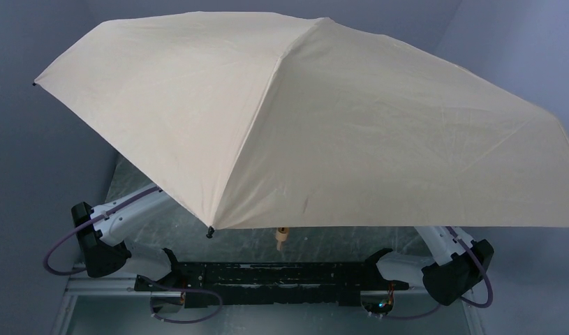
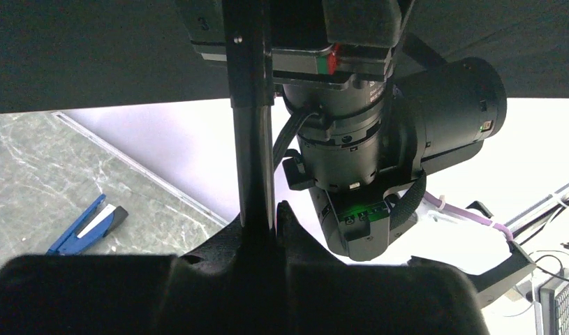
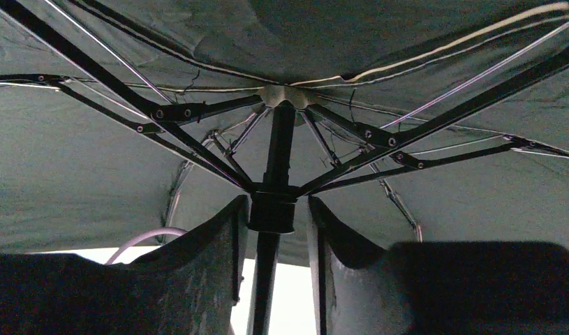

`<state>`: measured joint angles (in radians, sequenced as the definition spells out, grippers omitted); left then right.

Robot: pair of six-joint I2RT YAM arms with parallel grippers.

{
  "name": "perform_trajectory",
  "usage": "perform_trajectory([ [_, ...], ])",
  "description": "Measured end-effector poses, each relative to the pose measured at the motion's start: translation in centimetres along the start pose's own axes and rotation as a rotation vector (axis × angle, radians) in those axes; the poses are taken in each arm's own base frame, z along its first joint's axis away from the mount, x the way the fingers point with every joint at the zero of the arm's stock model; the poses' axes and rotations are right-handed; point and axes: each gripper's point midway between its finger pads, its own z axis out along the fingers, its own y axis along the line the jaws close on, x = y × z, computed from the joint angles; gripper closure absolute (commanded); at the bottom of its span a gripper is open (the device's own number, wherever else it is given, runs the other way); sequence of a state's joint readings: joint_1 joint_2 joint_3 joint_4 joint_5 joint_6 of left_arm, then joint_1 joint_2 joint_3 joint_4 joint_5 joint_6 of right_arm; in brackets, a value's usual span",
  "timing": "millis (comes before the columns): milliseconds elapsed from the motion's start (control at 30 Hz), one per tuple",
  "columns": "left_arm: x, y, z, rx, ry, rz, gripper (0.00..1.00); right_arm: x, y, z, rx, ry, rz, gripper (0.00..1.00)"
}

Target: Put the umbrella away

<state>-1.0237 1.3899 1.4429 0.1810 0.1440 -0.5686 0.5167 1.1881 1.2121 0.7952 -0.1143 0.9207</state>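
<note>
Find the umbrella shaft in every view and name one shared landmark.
Top external: hidden under the canopy; only the handle shows, lower centre.
Left wrist: umbrella shaft, upright, left of centre.
Right wrist: centre, rising to the rib hub.
Shared landmark: the canopy.

A tan fabric folding umbrella (image 1: 302, 118) stands fully spread, its canopy filling the upper and middle frame. Its pale tan-orange handle (image 1: 282, 239) pokes out below the near edge at lower centre. A white-and-black left arm (image 1: 121, 213) at lower left and a matching right arm (image 1: 449, 255) at lower right reach under it, above a grey marbled table (image 1: 337, 241).
</note>
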Motion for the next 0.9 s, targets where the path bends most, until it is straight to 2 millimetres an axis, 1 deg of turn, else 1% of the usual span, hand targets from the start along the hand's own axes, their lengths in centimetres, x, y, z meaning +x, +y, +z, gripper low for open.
perform_trajectory([
  [233,-0.3,-0.6,0.0,0.030,-0.015,-0.011,0.95,-0.9,0.3,0.5,0.003,-0.027,-0.027,0.42],
  [300,-0.4,-0.7,0.1,0.036,-0.022,-0.013,0.95,-1.3,0.5,0.8,0.002,-0.038,-0.031,0.40],
  [467,-0.6,-0.8,0.1,0.040,-0.028,-0.017,0.95,-1.9,0.8,1.5,-0.005,-0.055,-0.032,0.40],
  [567,-0.6,-0.8,0.1,0.041,-0.030,-0.019,0.95,-1.9,0.7,1.8,-0.007,-0.056,-0.026,0.41],
  [800,-0.7,-0.6,0.1,0.035,-0.031,-0.031,0.95,-1.2,0.3,2.2,-0.012,-0.041,0.001,0.44],
  [900,-0.7,-0.6,0.1,0.033,-0.030,-0.033,0.95,-1.1,0.3,2.2,-0.017,-0.035,0.010,0.47],
])
